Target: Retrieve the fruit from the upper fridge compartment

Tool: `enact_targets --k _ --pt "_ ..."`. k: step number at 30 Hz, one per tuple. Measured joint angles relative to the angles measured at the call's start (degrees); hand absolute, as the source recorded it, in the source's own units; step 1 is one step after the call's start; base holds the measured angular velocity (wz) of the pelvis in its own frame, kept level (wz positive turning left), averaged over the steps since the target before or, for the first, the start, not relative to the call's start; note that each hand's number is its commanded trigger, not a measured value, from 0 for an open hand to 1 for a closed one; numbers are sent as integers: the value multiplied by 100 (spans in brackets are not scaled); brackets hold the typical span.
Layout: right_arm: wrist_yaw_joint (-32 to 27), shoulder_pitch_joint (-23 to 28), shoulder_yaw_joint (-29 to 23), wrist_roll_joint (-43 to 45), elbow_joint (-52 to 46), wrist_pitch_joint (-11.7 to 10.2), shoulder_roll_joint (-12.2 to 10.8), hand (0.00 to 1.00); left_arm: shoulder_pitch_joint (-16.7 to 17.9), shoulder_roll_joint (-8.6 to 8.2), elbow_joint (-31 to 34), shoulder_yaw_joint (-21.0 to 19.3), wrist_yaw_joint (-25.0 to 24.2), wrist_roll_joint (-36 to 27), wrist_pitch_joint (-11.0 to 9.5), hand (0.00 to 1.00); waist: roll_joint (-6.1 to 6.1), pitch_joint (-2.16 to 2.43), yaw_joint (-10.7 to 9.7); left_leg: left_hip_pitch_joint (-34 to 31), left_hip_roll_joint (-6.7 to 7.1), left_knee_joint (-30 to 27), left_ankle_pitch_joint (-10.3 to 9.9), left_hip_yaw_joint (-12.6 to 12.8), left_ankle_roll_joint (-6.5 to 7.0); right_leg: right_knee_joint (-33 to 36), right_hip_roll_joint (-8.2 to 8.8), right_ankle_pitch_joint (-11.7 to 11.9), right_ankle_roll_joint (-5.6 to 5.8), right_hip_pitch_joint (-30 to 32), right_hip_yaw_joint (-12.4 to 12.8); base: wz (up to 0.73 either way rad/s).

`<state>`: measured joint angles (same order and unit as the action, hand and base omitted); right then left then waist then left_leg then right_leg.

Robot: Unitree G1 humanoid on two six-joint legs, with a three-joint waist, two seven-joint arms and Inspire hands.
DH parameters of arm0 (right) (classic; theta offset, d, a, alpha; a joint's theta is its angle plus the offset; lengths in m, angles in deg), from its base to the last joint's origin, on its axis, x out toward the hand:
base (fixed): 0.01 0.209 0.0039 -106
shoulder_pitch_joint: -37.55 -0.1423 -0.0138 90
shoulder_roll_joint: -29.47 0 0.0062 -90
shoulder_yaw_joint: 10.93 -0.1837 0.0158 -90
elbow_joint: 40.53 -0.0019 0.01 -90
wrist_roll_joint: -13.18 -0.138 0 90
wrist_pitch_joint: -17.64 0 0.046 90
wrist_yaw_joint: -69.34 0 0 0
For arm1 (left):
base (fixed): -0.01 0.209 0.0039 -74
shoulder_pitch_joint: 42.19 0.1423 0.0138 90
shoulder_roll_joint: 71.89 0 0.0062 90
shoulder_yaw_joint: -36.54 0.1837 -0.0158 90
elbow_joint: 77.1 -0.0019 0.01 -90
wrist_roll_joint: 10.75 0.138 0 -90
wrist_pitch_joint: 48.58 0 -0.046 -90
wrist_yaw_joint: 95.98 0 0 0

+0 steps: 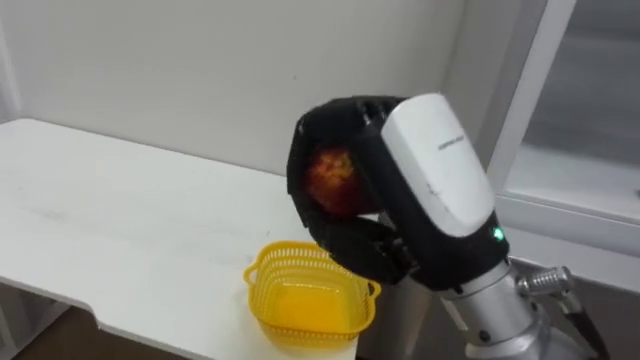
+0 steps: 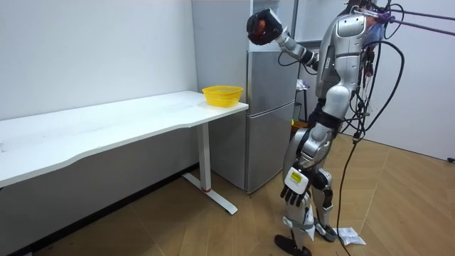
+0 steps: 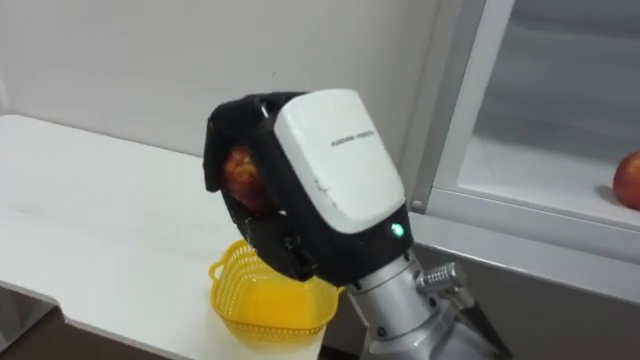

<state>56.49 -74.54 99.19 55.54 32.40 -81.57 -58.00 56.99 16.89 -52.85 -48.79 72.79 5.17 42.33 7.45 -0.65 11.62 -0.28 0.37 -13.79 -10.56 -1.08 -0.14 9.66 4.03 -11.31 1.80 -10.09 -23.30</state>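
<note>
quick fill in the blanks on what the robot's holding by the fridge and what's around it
1. The right hand is shut on a red ____.
2. On the white table, under that hand, stands a ____ basket.
3. Another such fruit lies on a shelf inside the ____.

Missing words: apple; yellow; fridge

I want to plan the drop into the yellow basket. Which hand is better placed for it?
The right hand, I think: its fingers are curled round the apple and it is raised not far from the yellow basket on the table. The left hand hangs low beside the leg.
</note>
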Motion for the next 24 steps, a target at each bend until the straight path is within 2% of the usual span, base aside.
enact_targets --k 6,8,12,16,24 --pt "-23 -52 399 193 585 130 -6 100 -69 -6 -81 32 -49 6 6 0 48 -9 306 16 23 45 31 -68 -1 -3 11 -13 20 -9 -60 5" --pt "21 -52 594 336 990 218 -17 100 -94 -3 -56 32 -52 69 6 0 79 -25 442 3 30 31 32 -83 2 -4 17 -14 21 5 -61 2" --pt "139 -52 652 420 1261 392 -25 100 -88 5 -45 24 -74 243 86 0 131 -57 564 -70 44 8 34 -124 7 -4 24 -15 23 20 -72 6" --pt "143 -53 652 493 1261 525 -20 100 -122 29 13 0 -71 287 137 0 152 -49 585 -213 67 -84 34 -233 7 -1 21 -16 25 73 -198 13" --pt "113 -177 664 369 2028 501 5 100 -133 38 136 -1 -68 288 127 0 165 -40 643 -256 103 -118 44 -333 12 0 31 -16 25 78 -300 7"
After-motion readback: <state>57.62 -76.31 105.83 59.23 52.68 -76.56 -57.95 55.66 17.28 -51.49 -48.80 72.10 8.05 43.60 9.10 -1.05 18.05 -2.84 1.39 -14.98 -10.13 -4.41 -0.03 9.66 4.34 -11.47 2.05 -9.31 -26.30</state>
